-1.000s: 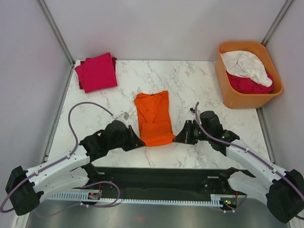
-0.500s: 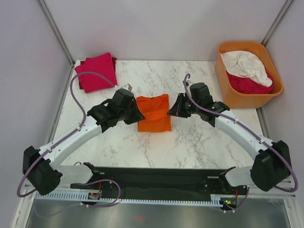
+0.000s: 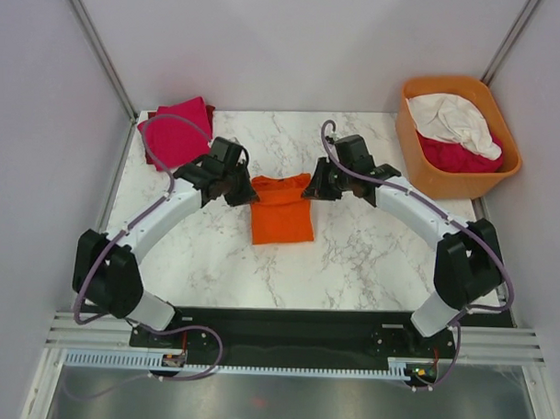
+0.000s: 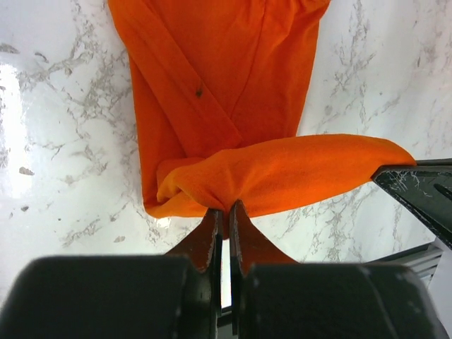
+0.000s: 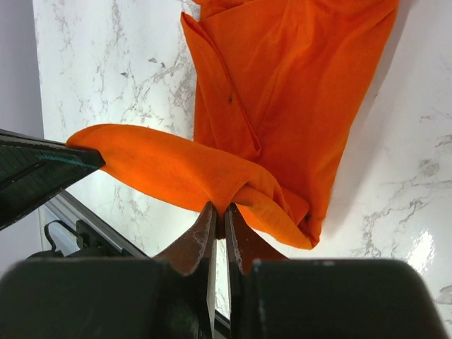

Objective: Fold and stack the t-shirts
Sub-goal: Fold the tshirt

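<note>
The orange t-shirt (image 3: pixel 282 217) is lying in the middle of the marble table (image 3: pixel 370 259), doubled over on itself, its raised fold hanging between the two arms. The left gripper (image 4: pixel 221 213) is pinching the left corner of that fold, jaws closed on the cloth. The right gripper (image 5: pixel 217 212) is clamping the right corner the same way. The gripped edge is looking like the hem, though the bunched folds are making that hard to tell. A folded magenta t-shirt (image 3: pixel 177 134) is sitting at the far left corner. At the far right, an orange tub (image 3: pixel 428 182) is holding a crumpled white t-shirt (image 3: pixel 453 119) over a crimson t-shirt (image 3: pixel 461 156).
</note>
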Motion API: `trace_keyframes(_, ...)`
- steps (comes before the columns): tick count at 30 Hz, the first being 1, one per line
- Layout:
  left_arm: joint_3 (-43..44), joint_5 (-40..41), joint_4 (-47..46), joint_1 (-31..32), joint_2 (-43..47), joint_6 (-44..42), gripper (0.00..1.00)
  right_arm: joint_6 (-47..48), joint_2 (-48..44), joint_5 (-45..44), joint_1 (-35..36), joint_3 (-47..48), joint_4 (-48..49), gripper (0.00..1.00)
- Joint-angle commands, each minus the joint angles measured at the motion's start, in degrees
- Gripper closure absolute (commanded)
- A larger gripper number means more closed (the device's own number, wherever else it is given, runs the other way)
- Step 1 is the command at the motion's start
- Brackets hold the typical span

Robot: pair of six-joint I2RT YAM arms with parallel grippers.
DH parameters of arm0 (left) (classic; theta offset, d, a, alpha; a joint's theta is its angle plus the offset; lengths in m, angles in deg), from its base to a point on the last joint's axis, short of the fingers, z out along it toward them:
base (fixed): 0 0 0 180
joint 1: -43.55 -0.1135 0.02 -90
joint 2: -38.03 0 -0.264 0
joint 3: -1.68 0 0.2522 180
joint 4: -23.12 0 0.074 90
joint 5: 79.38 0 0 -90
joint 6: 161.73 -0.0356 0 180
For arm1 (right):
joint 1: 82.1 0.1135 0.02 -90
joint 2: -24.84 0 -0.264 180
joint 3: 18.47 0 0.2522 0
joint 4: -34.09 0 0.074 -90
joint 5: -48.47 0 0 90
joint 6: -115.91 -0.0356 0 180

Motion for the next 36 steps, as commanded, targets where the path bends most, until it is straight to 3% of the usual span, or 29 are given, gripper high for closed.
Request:
trace_keyframes(1,5.41,-2.91,-0.96,-1.71,-4.18,-5.11,0.98,1.36,2.36,-0.84,-1.22,4.42,0.14,1.00)
trace_keyframes(6,12.27,-4.59,-1.58,-3.82,-15.14,-6.18,0.98,1.37,10.88,-1.36,-2.54,9.25,0.40,1.00)
trace_keyframes(7,15.41,-4.86,-1.67,-4.61,-17.78,-6.61,0.98,1.28,12.81,-1.19,-3.32,12.14,0.40,0.98)
trace_keyframes(8,17.36,-4.77,-1.76,-5.22,-20.25,-6.97,0.98,1.10,17.18,-1.54,-3.59,13.91,0.92,0.85)
trace_keyframes(9,19.29,-3.90,-1.67,-6.01,-22.80,-6.80,0.86,0.32,19.92,-2.58,-4.12,16.10,1.02,0.61)
trace_keyframes(10,23.84,-4.94,-2.46,-8.19,-29.09,-6.36,0.70,-0.47,22.65,-5.03,-5.60,21.08,0.67,0.14)
trace_keyframes(11,26.93,-7.12,-2.29,-9.43,-32.19,-6.88,0.01,-0.92,27.89,-4.62,-6.49,23.74,0.58,0.02)
trace_keyframes(13,34.65,-12.40,-0.62,-12.77,-39.05,-6.01,0.00,-1.45,31.36,-6.71,-8.42,32.00,-1.60,0.02)
trace_keyframes(15,36.44,-12.69,-0.44,-13.58,-39.26,-5.74,0.00,-1.10,30.33,-9.70,-9.13,33.69,-2.50,0.02)
trace_keyframes(19,32.43,-8.21,-0.53,-13.84,-31.89,-6.00,0.00,3.63,23.57,-13.06,-8.61,31.16,-0.40,0.02)
trace_keyframes(22,27.16,-4.43,-0.88,-13.32,-25.12,-6.26,0.08,4.61,18.73,-9.38,-7.91,25.12,3.63,0.04)
trace_keyframes(24,23.90,-4.50,-4.02,-12.62,-20.55,-6.70,0.20,4.09,15.56,-1.69,-7.64,20.63,8.20,0.18)
trace_keyframes(25,20.49,-5.99,-6.22,-11.83,-19.58,-7.58,0.21,2.87,14.95,2.20,-7.55,15.82,11.10,0.35)
trace_keyframes(27,17.04,-13.42,-10.53,-11.47,-17.82,-7.85,0.30,-2.05,15.63,8.71,-7.55,12.09,19.62,0.57)
trace_keyframes(28,13.98,-16.17,-15.42,-11.47,-17.99,-7.15,0.30,-3.28,16.69,13.96,-7.64,10.86,23.13,0.76)
trace_keyframes(30,12.29,-21.44,-18.27,-11.47,-19.99,-5.92,0.30,-6.70,21.34,16.55,-7.64,11.19,24.48,0.96)
trace_keyframes(36,6.66,-29.63,-28.38,-11.47,-25.45,-3.37,0.29,-12.87,30.66,22.27,-8.25,9.45,32.29,1.00)
